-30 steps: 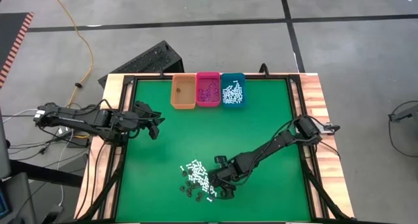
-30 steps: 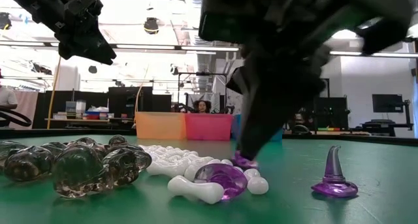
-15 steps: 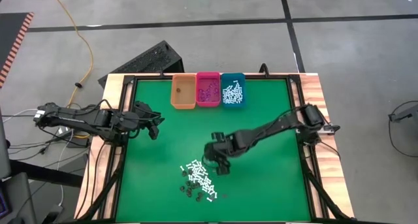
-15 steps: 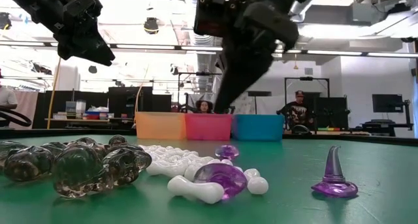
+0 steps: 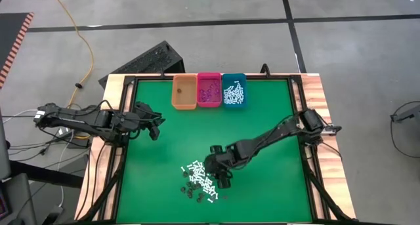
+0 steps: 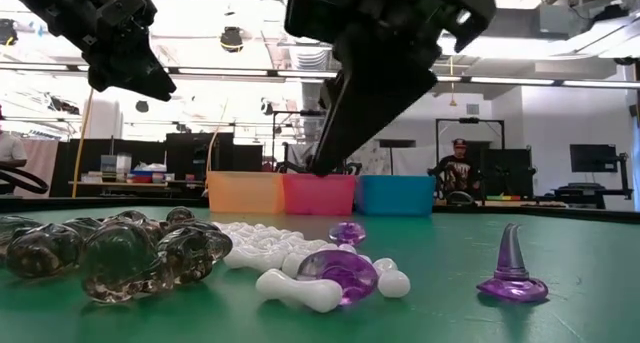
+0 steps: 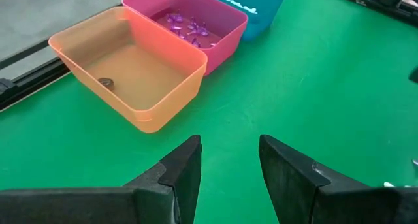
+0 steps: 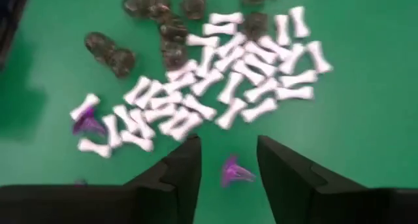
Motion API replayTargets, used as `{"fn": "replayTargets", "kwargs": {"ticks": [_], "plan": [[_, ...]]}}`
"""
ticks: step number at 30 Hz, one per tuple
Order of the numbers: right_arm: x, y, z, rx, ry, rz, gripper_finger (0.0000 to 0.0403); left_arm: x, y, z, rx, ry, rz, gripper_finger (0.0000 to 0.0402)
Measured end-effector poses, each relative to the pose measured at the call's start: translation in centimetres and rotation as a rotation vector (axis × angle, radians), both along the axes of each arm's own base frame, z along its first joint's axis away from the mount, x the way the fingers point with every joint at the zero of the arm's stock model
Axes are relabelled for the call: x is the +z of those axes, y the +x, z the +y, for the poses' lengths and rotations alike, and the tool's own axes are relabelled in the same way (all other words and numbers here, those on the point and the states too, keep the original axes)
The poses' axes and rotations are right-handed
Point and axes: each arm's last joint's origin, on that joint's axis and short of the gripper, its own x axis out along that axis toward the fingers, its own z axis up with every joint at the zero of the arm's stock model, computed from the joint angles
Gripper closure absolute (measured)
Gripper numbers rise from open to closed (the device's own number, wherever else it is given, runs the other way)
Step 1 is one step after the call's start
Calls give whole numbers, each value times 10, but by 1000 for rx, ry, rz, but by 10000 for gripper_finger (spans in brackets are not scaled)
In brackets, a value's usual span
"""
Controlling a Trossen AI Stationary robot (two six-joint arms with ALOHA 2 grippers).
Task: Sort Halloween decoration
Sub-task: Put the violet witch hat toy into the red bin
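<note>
From above, the dark right arm (image 5: 262, 143) covers part of the heap of tiny white plastic bones (image 5: 199, 174); the teal rectangular plastic bin (image 7: 264, 3) is cut off in the left wrist view.

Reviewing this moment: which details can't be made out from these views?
- Teal bin: cut off by the left wrist picture's edge; its contents are mostly unseen there.
- Pile: in the high view, pieces too small to count, and the right gripper covers its edge.
- Purple piece: blurred in the right wrist view, shape unclear.
- Dark piece in the orange bin: too small to identify.
</note>
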Motion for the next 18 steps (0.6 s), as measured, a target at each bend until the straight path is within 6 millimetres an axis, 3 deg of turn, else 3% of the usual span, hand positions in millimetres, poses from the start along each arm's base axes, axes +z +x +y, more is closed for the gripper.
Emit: {"fn": "replayTargets", "kwargs": {"ticks": [6,12,18], "plan": [[-23,-4,17,-31,-62,71,215,0,0,0,0,0,1,258],[-37,0,12,-83,-86,108,230,0,0,0,3,-7,-9,258],[-40,1,11,-86,-82,115,283,0,0,0,3,-8,-5,258]]}}
